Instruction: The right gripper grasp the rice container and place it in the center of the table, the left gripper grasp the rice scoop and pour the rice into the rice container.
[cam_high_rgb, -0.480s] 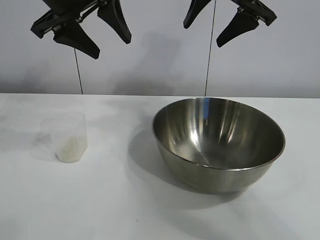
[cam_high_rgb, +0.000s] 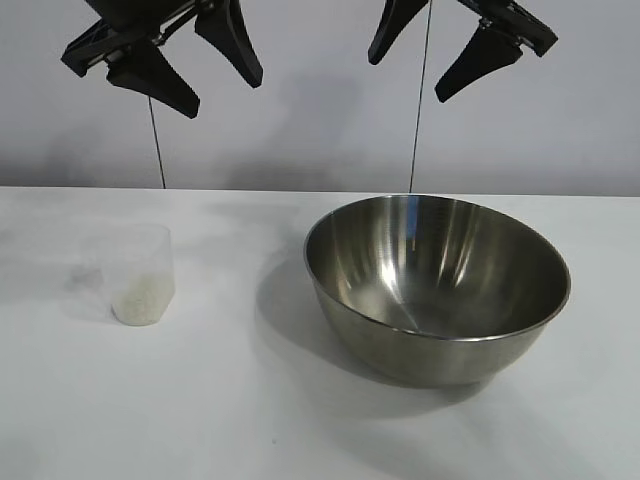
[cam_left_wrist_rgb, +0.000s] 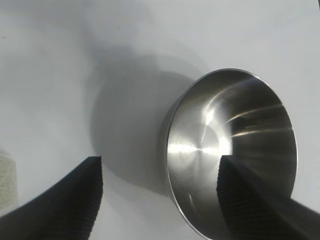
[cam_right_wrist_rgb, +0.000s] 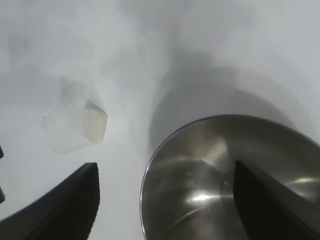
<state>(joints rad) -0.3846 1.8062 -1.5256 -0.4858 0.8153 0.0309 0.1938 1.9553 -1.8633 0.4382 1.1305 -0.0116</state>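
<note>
The rice container (cam_high_rgb: 437, 285), a big shiny steel bowl, stands empty on the white table (cam_high_rgb: 230, 410), right of the middle; it also fills part of the left wrist view (cam_left_wrist_rgb: 230, 150) and the right wrist view (cam_right_wrist_rgb: 225, 175). The rice scoop (cam_high_rgb: 130, 272), a small translucent plastic cup, stands at the left with rice (cam_high_rgb: 140, 298) in its bottom, and shows too in the right wrist view (cam_right_wrist_rgb: 75, 127). High above the scoop my left gripper (cam_high_rgb: 212, 82) hangs open and empty. My right gripper (cam_high_rgb: 408, 72) hangs open and empty high above the bowl.
A plain grey wall (cam_high_rgb: 320, 130) rises behind the table's far edge. Two thin dark cables (cam_high_rgb: 420, 110) hang down in front of it. Bare tabletop lies between the scoop and the bowl and along the front.
The right gripper has shifted very slightly; bowl, scoop and left gripper stay as they were.
</note>
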